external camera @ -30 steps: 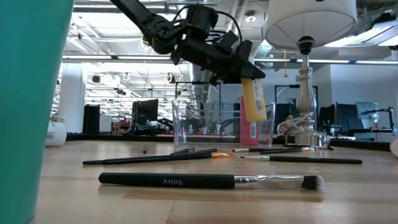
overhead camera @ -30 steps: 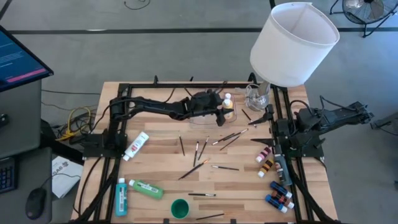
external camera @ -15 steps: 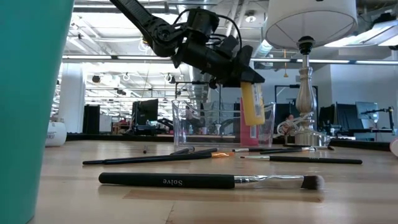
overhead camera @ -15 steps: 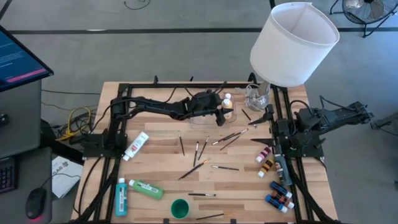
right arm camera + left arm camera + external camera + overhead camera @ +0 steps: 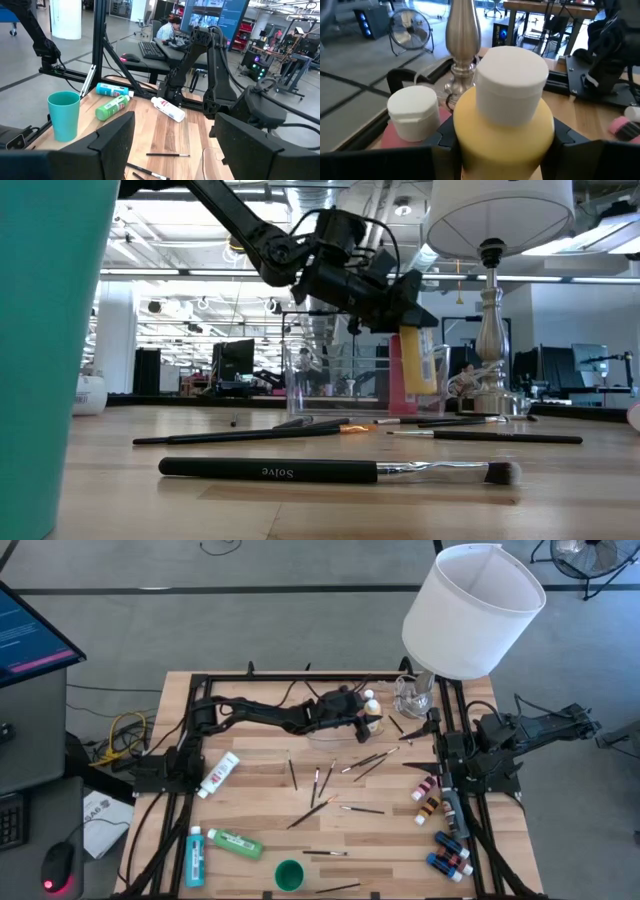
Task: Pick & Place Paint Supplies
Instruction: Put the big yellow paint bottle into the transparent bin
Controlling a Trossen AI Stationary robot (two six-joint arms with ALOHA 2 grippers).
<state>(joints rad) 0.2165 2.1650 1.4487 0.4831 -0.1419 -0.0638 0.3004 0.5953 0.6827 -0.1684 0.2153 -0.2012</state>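
Note:
My left gripper (image 5: pixel 363 719) is shut on a yellow paint bottle (image 5: pixel 502 135) with a white cap (image 5: pixel 510 82). It holds the bottle at the right end of the clear plastic tray (image 5: pixel 330 375) at the table's far middle. A pink white-capped bottle (image 5: pixel 412 117) stands in the tray right beside it. In the low view the yellow bottle (image 5: pixel 418 365) hangs within the height of the tray's walls. My right gripper (image 5: pixel 175 150) waits open at the table's right edge, with nothing between its fingers. My left gripper pinches the yellow bottle's body (image 5: pixel 470 147) just under its shoulder, one finger (image 5: pixel 565 140) on each side. The fingers come nearly level from the table's left. The bottle stands upright, cap up; most of its body hangs below the fingers, off the tray's floor.
A lamp with a big white shade (image 5: pixel 472 608) stands at the far right, its metal stem (image 5: pixel 490 330) close to the right of the tray. Thin brushes (image 5: pixel 330 782) lie scattered mid-table. Larger bottles (image 5: pixel 235 843) and a green cup (image 5: pixel 289 875) sit near left; tiny bottles (image 5: pixel 445 840) line the right.
My left gripper has sunk and gone a little toward the table's right edge, still shut on the yellow bottle. The bottle stays upright and now hangs lower, within the tray's walls beside the pink bottle.

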